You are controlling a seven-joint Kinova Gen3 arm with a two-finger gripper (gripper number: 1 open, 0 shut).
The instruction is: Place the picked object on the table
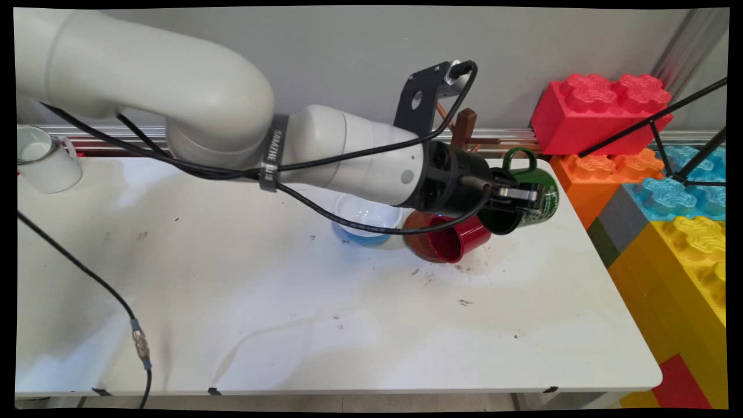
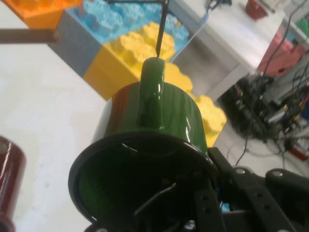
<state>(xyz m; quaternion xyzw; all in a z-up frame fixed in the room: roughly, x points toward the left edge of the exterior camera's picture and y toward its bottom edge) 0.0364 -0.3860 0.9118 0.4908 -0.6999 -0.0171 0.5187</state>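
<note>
The green mug point(image 2: 145, 159) fills my hand view, mouth toward me, handle on top. My gripper point(image 1: 525, 196) is clamped on its rim, one finger inside, holding it above the table's point(image 1: 290, 302) far right part. It looks glossy, rigid, breakable, likely slippery. Just left of it lie a tipped red mug point(image 1: 450, 238) and a white-and-blue bowl point(image 1: 365, 223); toy bricks point(image 1: 603, 113) stand right.

Toward the table's point(image 1: 290, 325) far right, one mug point(image 1: 525, 200) is held in the gripper point(image 1: 522, 194) above the surface, just right of a second mug point(image 1: 450, 238) lying on its side. A bowl point(image 1: 365, 223) sits just left of that mug. A third mug point(image 1: 43, 159) stands at the far left corner, and big toy blocks point(image 1: 667, 203) are stacked off the table's right edge.
</note>
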